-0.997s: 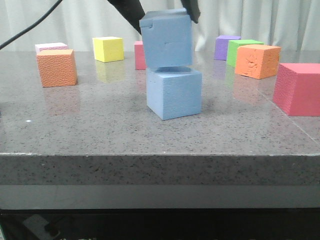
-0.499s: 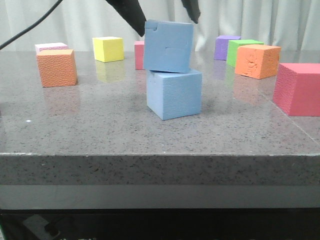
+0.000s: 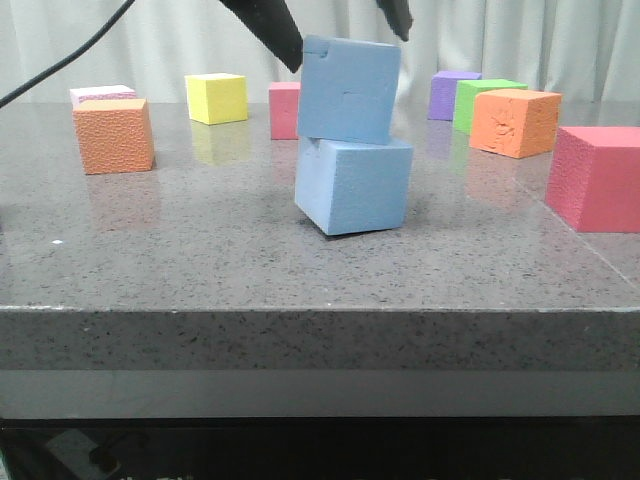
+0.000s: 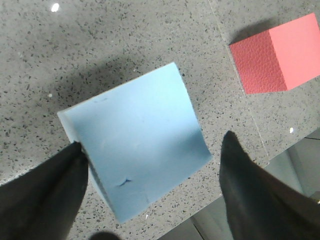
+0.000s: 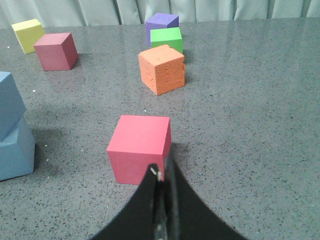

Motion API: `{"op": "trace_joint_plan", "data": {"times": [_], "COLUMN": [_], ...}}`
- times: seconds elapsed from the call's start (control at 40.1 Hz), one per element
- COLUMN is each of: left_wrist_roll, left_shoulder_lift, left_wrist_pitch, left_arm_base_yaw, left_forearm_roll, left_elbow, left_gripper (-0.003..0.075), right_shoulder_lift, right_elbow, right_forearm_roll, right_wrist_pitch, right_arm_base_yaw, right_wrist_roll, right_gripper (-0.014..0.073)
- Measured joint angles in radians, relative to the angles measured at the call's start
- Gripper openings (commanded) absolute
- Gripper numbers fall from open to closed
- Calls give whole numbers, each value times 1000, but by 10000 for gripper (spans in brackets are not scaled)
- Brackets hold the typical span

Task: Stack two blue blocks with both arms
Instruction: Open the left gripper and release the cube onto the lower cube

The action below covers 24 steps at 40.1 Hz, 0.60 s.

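Note:
Two light blue blocks stand stacked at the table's middle. The notched block rests tilted on the plain block, overhanging it a little. My left gripper is open and straddles the upper block. One finger touches the block's edge; the other finger stands apart from it. My right gripper is shut on nothing, well above the table next to a red cube. From there the stack shows far off to the side, upper block on lower block.
Left of the stack sit an orange cube, a yellow cube and a white-topped block. A red cube stands behind it. On the right are purple, green, orange and large red cubes.
The upper blue block came down onto the lower one and my left gripper's fingers spread off it. The stack has shifted slightly right, and the lower block has turned a little.

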Motion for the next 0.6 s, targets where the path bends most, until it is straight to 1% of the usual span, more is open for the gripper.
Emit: {"op": "trace_joint_plan", "data": {"times": [0.598], "left_wrist_roll": [0], "left_shoulder_lift": [0], "left_wrist_pitch": [0], "left_arm_base_yaw": [0], "left_forearm_roll": [31], "left_elbow": [0], "left_gripper": [528], "right_shoulder_lift": [0], "right_elbow": [0], "right_forearm_roll": [0], "right_wrist_pitch": [0], "right_arm_base_yaw": [0], "right_wrist_roll": [0], "right_gripper": [-69]}}
